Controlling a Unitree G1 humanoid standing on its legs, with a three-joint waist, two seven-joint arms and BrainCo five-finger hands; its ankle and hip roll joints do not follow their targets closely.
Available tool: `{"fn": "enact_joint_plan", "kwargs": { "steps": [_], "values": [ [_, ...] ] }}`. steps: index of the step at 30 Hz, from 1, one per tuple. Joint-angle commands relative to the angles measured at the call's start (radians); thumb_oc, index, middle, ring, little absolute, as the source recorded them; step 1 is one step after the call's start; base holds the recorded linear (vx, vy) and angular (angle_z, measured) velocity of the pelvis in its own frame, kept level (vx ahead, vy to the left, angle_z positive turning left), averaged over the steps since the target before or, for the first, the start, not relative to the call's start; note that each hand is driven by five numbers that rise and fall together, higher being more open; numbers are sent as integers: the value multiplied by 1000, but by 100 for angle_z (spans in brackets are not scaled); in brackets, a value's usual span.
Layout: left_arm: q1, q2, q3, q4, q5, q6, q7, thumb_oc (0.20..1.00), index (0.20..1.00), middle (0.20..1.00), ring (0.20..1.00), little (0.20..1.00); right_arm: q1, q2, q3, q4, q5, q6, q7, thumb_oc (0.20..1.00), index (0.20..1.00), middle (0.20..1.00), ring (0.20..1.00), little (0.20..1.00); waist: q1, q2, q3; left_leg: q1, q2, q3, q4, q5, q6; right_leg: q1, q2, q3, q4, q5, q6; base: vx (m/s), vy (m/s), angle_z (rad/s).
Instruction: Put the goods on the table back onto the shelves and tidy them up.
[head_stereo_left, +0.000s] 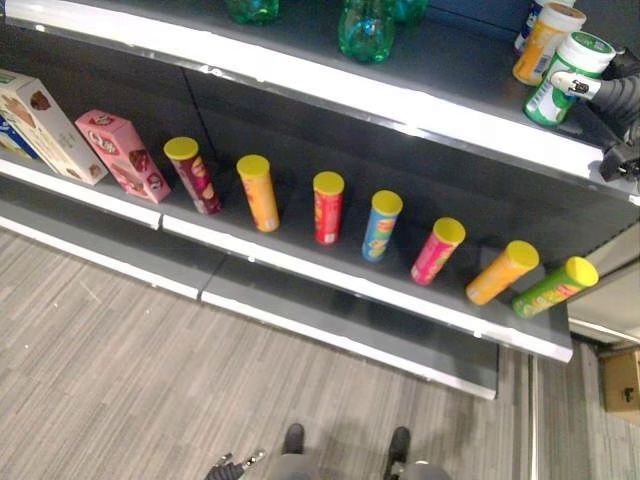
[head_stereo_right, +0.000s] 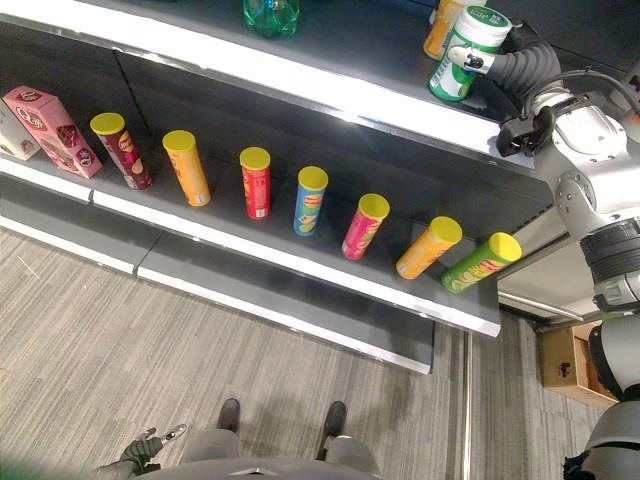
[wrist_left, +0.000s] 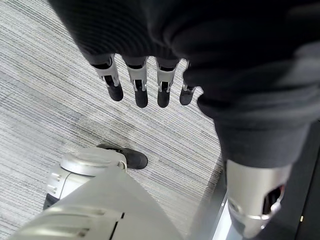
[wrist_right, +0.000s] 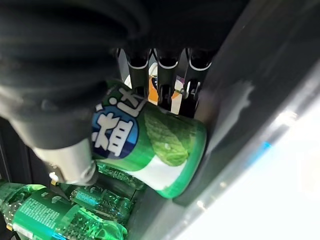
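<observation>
A green-and-white canister (head_stereo_left: 565, 75) stands near the right end of the upper shelf (head_stereo_left: 300, 85), close to its front edge. My right hand (head_stereo_right: 520, 65) is shut on it from the right. In the right wrist view the fingers (wrist_right: 165, 75) reach behind the canister (wrist_right: 150, 145) and the thumb (wrist_right: 65, 160) presses its near side. An orange canister (head_stereo_left: 545, 40) stands just behind it. My left hand (wrist_left: 140, 85) hangs low over the floor with straight fingers, holding nothing.
Green bottles (head_stereo_left: 365, 30) stand further left on the upper shelf. The middle shelf (head_stereo_left: 300, 260) carries several yellow-lidded chip tubes (head_stereo_left: 328, 208) in a row, with a pink box (head_stereo_left: 122, 155) and a white box (head_stereo_left: 45, 125) at its left. A cardboard box (head_stereo_left: 622, 385) sits on the floor at the right.
</observation>
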Motion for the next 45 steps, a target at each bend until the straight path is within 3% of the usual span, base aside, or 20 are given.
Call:
{"fn": "enact_joint_plan", "kwargs": {
  "steps": [1, 25, 26, 27, 34, 37, 39, 40, 41, 45],
  "values": [
    [-21, 63, -43, 9, -13, -21, -5, 1000, 1000, 1000, 1000, 1000, -120, 14, 62, 15, -18, -31, -2, 200, 200, 200, 200, 200, 18, -34, -7, -25, 61, 104, 55, -46, -68, 39, -85, -29, 117, -167, 64, 0, 0, 0],
    [-4, 58, -50, -17, -22, -25, -8, 1000, 1000, 1000, 1000, 1000, -141, 25, 75, 40, -41, -25, -7, 200, 200, 200, 200, 200, 22, -27, -6, -24, 59, 98, 52, -45, -64, 43, -89, -37, 116, -165, 66, 0, 0, 0],
    [-6, 57, -51, -17, -23, -25, -9, 1000, 1000, 1000, 1000, 1000, -143, 24, 77, 44, -45, -24, -8, 332, 332, 332, 332, 332, 21, -27, -6, -24, 59, 98, 53, -45, -64, 42, -89, -36, 116, -164, 66, 0, 0, 0],
    [-7, 58, -49, -17, -25, -25, -8, 1000, 1000, 1000, 1000, 1000, -143, 23, 75, 43, -48, -26, -11, 1000, 1000, 1000, 1000, 1000, 20, -27, -7, -24, 59, 100, 53, -45, -64, 42, -89, -36, 116, -164, 66, 0, 0, 0],
    [-5, 64, -38, -25, -27, -31, 2, 1000, 1000, 1000, 1000, 1000, -194, -70, 51, 38, -98, -78, -66, 1000, 1000, 1000, 1000, 1000, 9, -30, -11, -18, 61, 106, 52, -49, -64, 42, -89, -33, 114, -162, 69, 0, 0, 0],
    [-6, 52, -5, -26, -17, -43, 23, 1000, 1000, 1000, 1000, 1000, -173, -197, -110, -84, -156, -192, -185, 1000, 1000, 1000, 1000, 1000, -22, -23, -26, -10, 59, 114, 52, -59, -62, 42, -89, -26, 114, -162, 74, 26, 4, 1],
    [-5, 38, 15, -25, -5, -45, 33, 1000, 1000, 1000, 1000, 1000, -86, -227, -247, -200, -204, -241, -239, 1000, 1000, 1000, 1000, 1000, -40, -14, -34, -6, 58, 118, 55, -67, -58, 43, -89, -20, 113, -163, 76, 54, 4, -3],
    [-3, 24, 32, -25, 6, -46, 39, 1000, 1000, 1000, 1000, 1000, 46, -231, -419, -316, -247, -279, -283, 1000, 1000, 1000, 1000, 1000, -59, -5, -44, 0, 57, 124, 56, -75, -55, 45, -89, -15, 111, -164, 78, 66, 9, -8],
    [-3, 19, 36, -27, 10, -45, 38, 1000, 1000, 1000, 1000, 1000, 123, -216, -509, -374, -256, -297, -292, 1000, 1000, 1000, 1000, 1000, -68, -2, -50, 3, 57, 126, 58, -80, -53, 45, -89, -11, 110, -165, 79, 52, 8, -9],
    [-4, 24, 37, -43, 20, -44, 35, 1000, 1000, 1000, 1000, 1000, 337, -154, -737, -521, -275, -316, -303, 1000, 1000, 1000, 1000, 1000, -79, -2, -58, 8, 57, 133, 65, -91, -48, 42, -89, -1, 114, -168, 82, 30, 3, -11]
  ]
}}
